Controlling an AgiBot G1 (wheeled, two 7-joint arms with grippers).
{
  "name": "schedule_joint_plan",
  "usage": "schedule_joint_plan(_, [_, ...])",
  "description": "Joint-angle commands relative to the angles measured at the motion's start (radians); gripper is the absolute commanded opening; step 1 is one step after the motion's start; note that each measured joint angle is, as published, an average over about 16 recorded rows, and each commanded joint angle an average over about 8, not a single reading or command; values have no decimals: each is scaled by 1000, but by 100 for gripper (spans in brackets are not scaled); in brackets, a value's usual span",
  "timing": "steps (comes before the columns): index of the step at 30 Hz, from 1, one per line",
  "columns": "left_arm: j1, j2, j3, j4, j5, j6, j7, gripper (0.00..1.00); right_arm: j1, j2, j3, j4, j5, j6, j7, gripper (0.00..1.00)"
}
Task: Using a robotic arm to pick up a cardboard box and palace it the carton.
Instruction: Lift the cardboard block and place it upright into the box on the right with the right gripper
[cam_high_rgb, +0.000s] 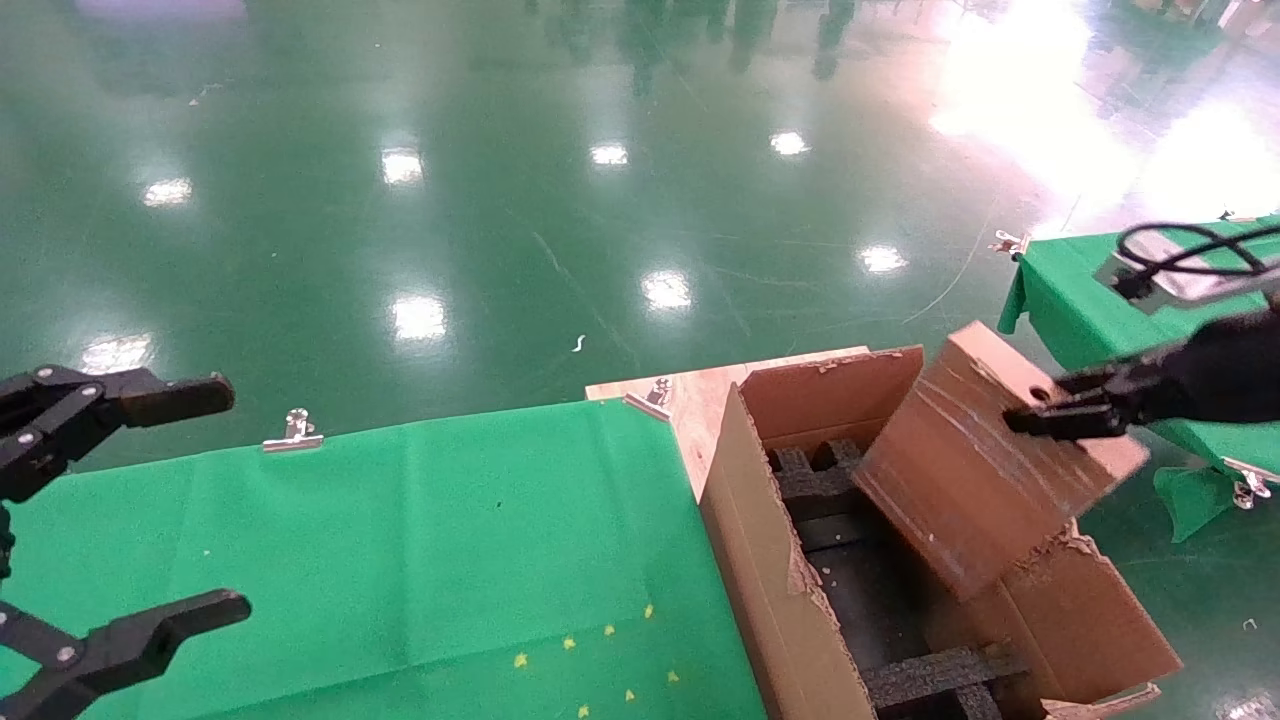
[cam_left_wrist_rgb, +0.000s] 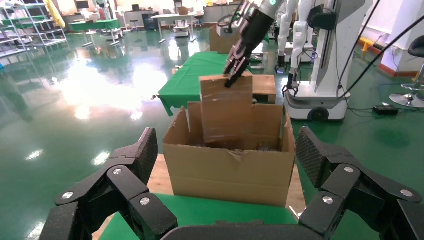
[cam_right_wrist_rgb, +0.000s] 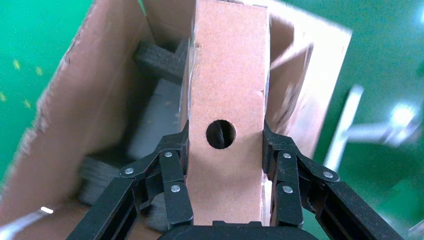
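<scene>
My right gripper (cam_high_rgb: 1040, 415) is shut on the small brown cardboard box (cam_high_rgb: 970, 470) and holds it tilted, its lower end inside the open top of the carton (cam_high_rgb: 760, 560). In the right wrist view the fingers (cam_right_wrist_rgb: 175, 170) clamp both sides of the box (cam_right_wrist_rgb: 227, 75) next to its round hole, above the carton's wall (cam_right_wrist_rgb: 75, 100) and black foam inserts (cam_right_wrist_rgb: 160, 60). The left wrist view shows the box (cam_left_wrist_rgb: 225, 107) upright in the carton (cam_left_wrist_rgb: 230, 172), with the right gripper (cam_left_wrist_rgb: 235, 75) at its top. My left gripper (cam_high_rgb: 225, 500) is open and empty at the far left.
The carton stands on a wooden board (cam_high_rgb: 700, 395) beside the green-clothed table (cam_high_rgb: 400, 560), which has metal clips (cam_high_rgb: 293, 432) on its far edge. A second green table (cam_high_rgb: 1070, 290) is at the right. Another white robot (cam_left_wrist_rgb: 320, 50) stands beyond the carton.
</scene>
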Motion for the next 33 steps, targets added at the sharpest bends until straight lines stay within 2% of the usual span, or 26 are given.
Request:
schedule_joint_plan(1, [0, 0, 0, 0, 0, 0, 0, 100, -5, 26, -9, 50, -9, 28, 110, 0])
schedule_joint_plan(6, [0, 0, 0, 0, 0, 0, 0, 100, -12, 45, -19, 89, -16, 44, 171, 0])
schedule_joint_plan(12, [0, 0, 0, 0, 0, 0, 0, 100, -12, 37, -17, 71, -18, 42, 151, 0])
schedule_joint_plan(16, [0, 0, 0, 0, 0, 0, 0, 100, -22, 35, -28, 79, -47, 71, 192, 0])
schedule_joint_plan(25, [0, 0, 0, 0, 0, 0, 0, 100, -53, 65, -73, 191, -192, 187, 393, 0])
schedule_joint_plan(33, [0, 0, 0, 0, 0, 0, 0, 100, -76, 92, -102, 298, -298, 259, 593, 0])
